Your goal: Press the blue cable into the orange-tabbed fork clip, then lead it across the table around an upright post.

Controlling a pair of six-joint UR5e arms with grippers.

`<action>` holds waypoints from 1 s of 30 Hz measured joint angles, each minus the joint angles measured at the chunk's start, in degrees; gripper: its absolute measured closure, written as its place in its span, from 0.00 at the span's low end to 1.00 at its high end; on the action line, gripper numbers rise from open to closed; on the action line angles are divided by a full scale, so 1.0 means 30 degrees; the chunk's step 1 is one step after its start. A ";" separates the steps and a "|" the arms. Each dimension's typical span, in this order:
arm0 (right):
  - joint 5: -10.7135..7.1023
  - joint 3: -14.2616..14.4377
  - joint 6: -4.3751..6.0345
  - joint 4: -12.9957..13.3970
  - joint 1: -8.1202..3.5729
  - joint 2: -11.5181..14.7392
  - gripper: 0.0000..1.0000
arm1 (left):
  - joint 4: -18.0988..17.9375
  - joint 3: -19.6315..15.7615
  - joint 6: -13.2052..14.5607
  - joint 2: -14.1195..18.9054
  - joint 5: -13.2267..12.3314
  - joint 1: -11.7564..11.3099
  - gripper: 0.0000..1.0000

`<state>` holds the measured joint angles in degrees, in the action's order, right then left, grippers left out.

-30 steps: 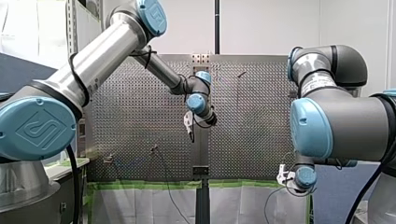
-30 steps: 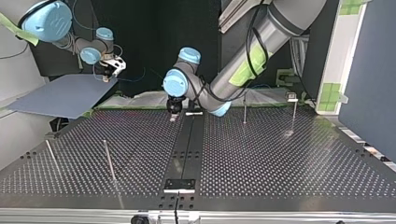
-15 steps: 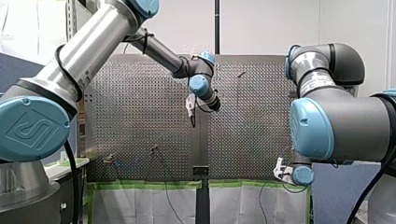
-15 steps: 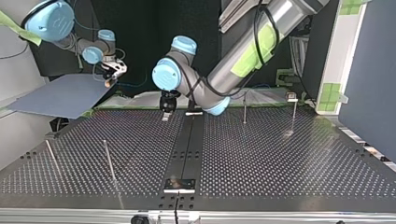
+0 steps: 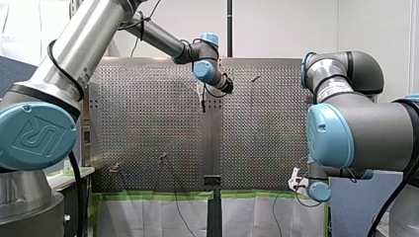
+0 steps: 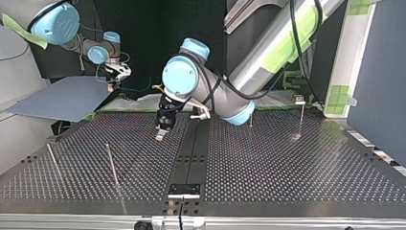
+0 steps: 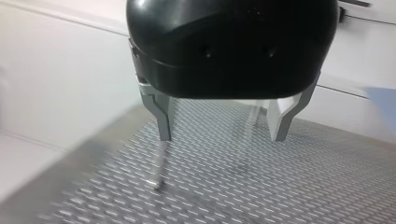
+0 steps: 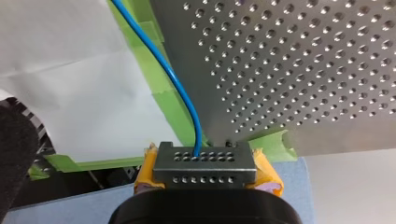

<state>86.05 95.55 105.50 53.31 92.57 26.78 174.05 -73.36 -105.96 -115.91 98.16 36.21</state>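
The blue cable [image 8: 180, 88] runs from the table's taped edge into my right gripper [image 8: 201, 156], whose yellow pads [image 8: 265, 175] are shut on it. That gripper [image 5: 296, 180] hangs off the near edge at the front view's lower right. My left gripper [image 7: 222, 135] is black with metal fingers [image 7: 163, 122], open with nothing between them. It hovers over the perforated table [image 6: 287, 163] near the middle seam [image 6: 162, 130]. A small clip [image 6: 299, 99] stands at the top view's right; I cannot make out its tab's colour.
Thin upright posts stand at the top view's left [image 6: 112, 165] [image 6: 51, 159] and right [image 6: 251, 115]. A blurred post [image 7: 159, 165] rises just ahead of my left gripper's finger. Green tape [image 8: 163, 100] lines the table's edge. A grey board [image 6: 62, 98] lies beyond it.
My left arm has swung its gripper out over the table, upward in the front view and nearer in the top view. My right gripper has risen slightly, still holding the cable.
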 joint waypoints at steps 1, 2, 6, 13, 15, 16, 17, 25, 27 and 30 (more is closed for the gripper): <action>-0.0001 -0.0013 -0.0018 0.0033 0.0011 -0.0002 1.00 | -0.0075 0.0002 -0.0109 0.0162 -0.0168 -0.0062 0.01; -0.0001 -0.0023 -0.0031 0.0057 0.0019 -0.0002 1.00 | -0.0125 0.0003 -0.0225 0.0322 -0.0328 -0.0124 0.01; -0.0001 -0.0045 -0.0065 0.0111 0.0035 -0.0003 1.00 | -0.0273 0.0015 -0.0721 0.1022 -0.1024 -0.0443 0.01; 0.0010 -0.0057 -0.0137 0.0152 0.0098 -0.0008 1.00 | -0.0627 0.0079 -0.1316 0.2051 -0.2055 -0.1135 0.01; 0.0051 -0.0070 -0.0175 0.0129 0.0118 -0.0007 1.00 | -0.0675 0.0225 -0.1569 0.2330 -0.2329 -0.1389 0.01; 0.0091 -0.0080 -0.0186 0.0112 0.0126 -0.0006 1.00 | -0.0651 0.0322 -0.1695 0.2457 -0.2460 -0.1482 0.01; 0.0135 -0.0093 -0.0194 0.0096 0.0134 -0.0007 1.00 | -0.0591 0.0437 -0.1826 0.2591 -0.2597 -0.1549 0.01; 0.0259 -0.0130 -0.0297 -0.0013 0.0197 -0.0003 1.00 | 0.0031 0.1715 -0.2433 0.2833 -0.3915 -0.1365 0.01; 0.0269 -0.0148 -0.0325 -0.0052 0.0211 -0.0003 1.00 | 0.0044 0.2040 -0.2383 0.2817 -0.4257 -0.1271 0.01; 0.0299 -0.0156 -0.0375 -0.0094 0.0234 0.0001 1.00 | 0.0050 0.2318 -0.2342 0.2815 -0.4745 -0.1166 0.01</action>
<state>86.95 95.08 104.38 53.03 93.27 26.79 174.20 -66.41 -112.99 -107.47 83.92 32.72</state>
